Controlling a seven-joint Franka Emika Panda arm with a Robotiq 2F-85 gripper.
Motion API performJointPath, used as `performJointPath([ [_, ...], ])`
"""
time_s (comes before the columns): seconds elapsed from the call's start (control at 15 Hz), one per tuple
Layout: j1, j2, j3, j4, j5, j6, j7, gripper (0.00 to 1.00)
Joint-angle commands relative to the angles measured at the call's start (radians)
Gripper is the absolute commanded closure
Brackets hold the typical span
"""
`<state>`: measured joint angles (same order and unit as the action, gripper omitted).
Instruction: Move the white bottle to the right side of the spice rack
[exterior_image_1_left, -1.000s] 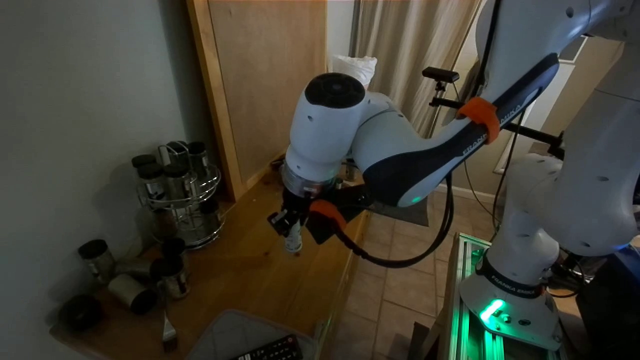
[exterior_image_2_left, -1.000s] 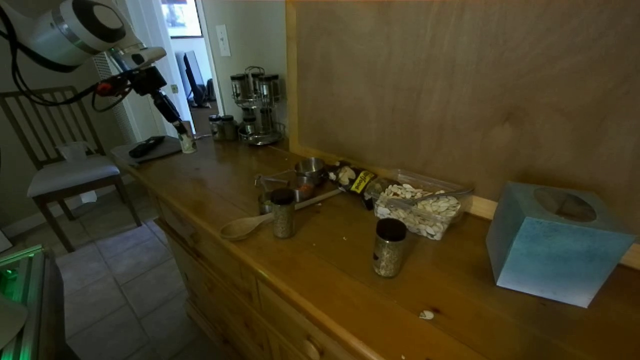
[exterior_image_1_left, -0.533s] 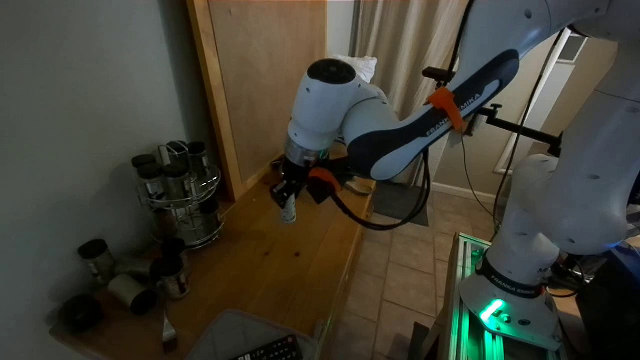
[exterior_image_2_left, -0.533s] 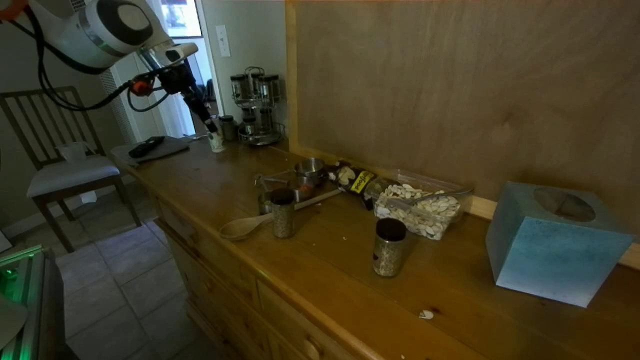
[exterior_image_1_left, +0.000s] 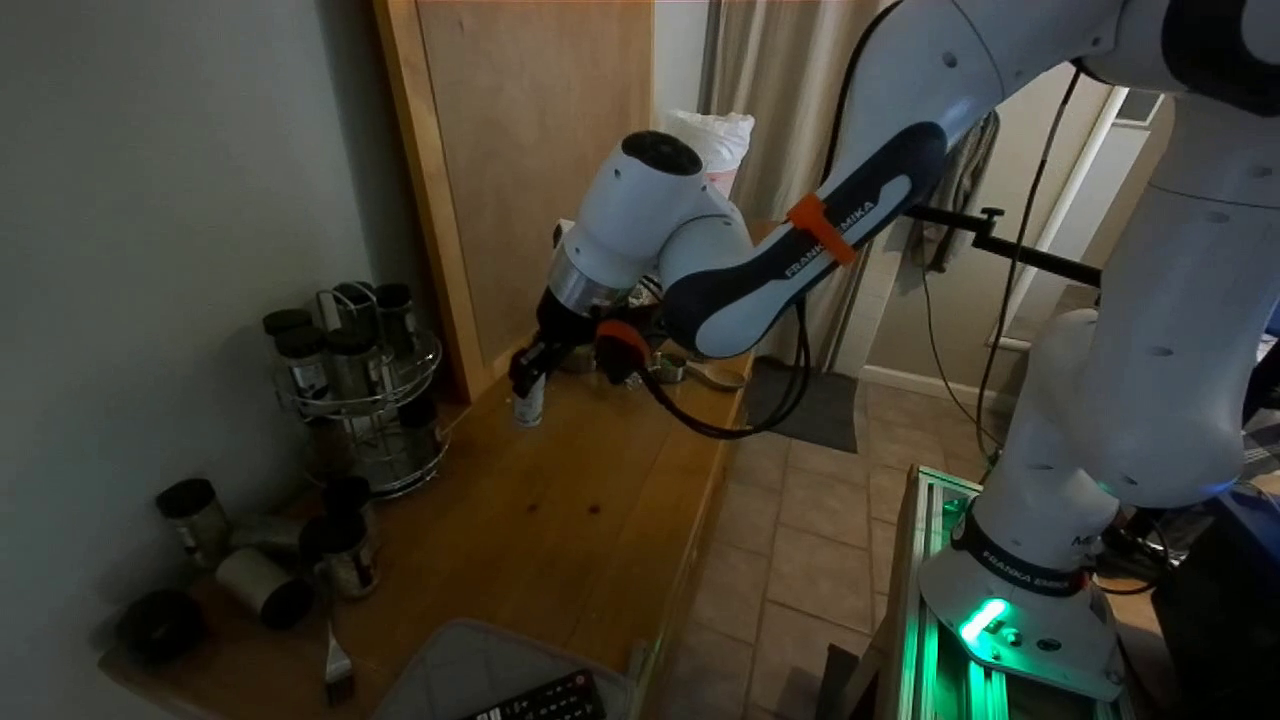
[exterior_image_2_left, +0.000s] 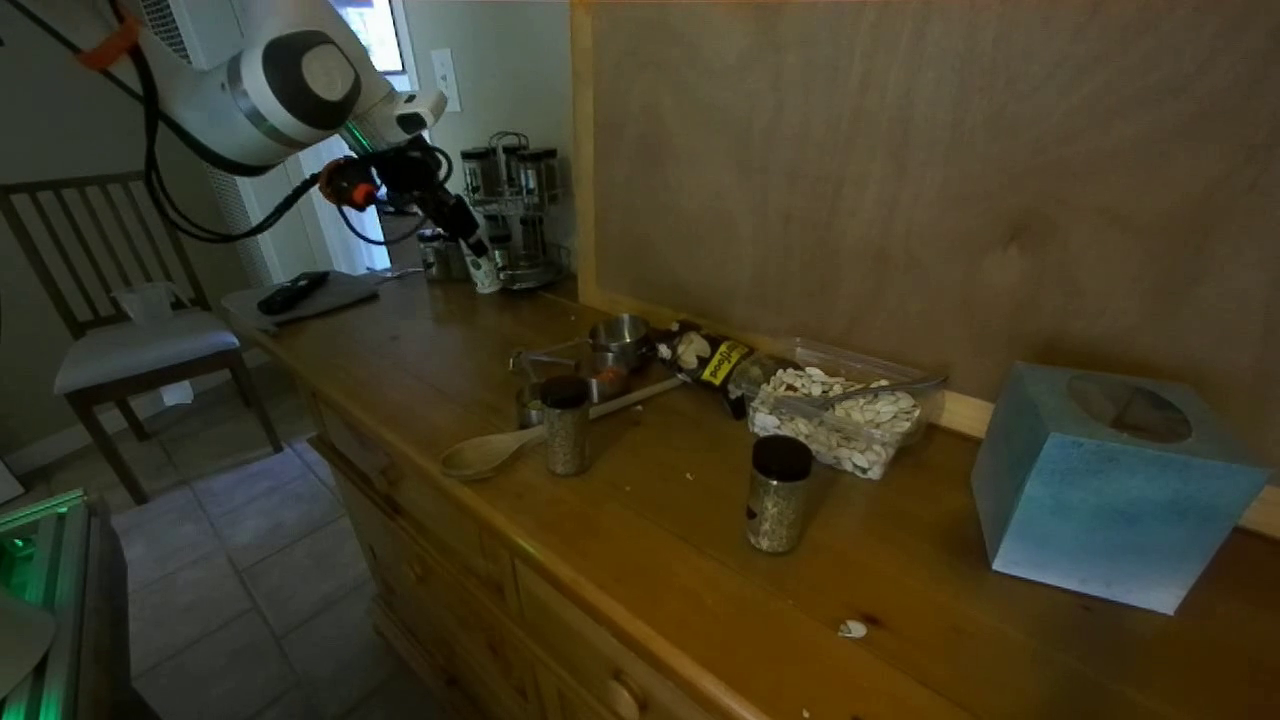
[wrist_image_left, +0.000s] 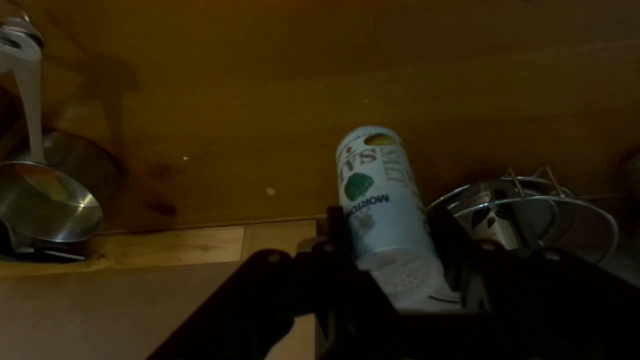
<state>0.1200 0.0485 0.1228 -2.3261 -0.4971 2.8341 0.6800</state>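
The white bottle, a small salt shaker, is held tilted in my gripper, low over the wooden counter. I cannot tell whether its base touches the wood. In the wrist view the dark fingers of the gripper press both sides of the white bottle near its perforated top. The spice rack stands against the wall, left of the bottle and apart from it. In an exterior view the bottle overlaps the left part of the spice rack. The rack's wire rim shows right of the bottle in the wrist view.
Loose dark-lidded jars and a fork lie near the rack. A remote rests on a grey mat. Measuring cups, a wooden spoon, a seed bag and a tissue box stand along the counter. A wood panel rises behind.
The gripper has carried the bottle along the counter toward the rack, up and left in an exterior view, rightward in an exterior view. The grip stays about half open, closed on the bottle; other things have not moved.
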Motion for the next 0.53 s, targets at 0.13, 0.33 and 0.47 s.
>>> performJointPath([
  [0.13,-0.034,0.128,-0.004,0.105,0.038,0.069,-0.157,0.80],
  [0.33,-0.076,0.172,0.030,0.148,0.128,0.063,-0.284,0.80],
  [0.47,-0.054,0.141,0.007,0.117,0.095,0.044,-0.232,0.55],
])
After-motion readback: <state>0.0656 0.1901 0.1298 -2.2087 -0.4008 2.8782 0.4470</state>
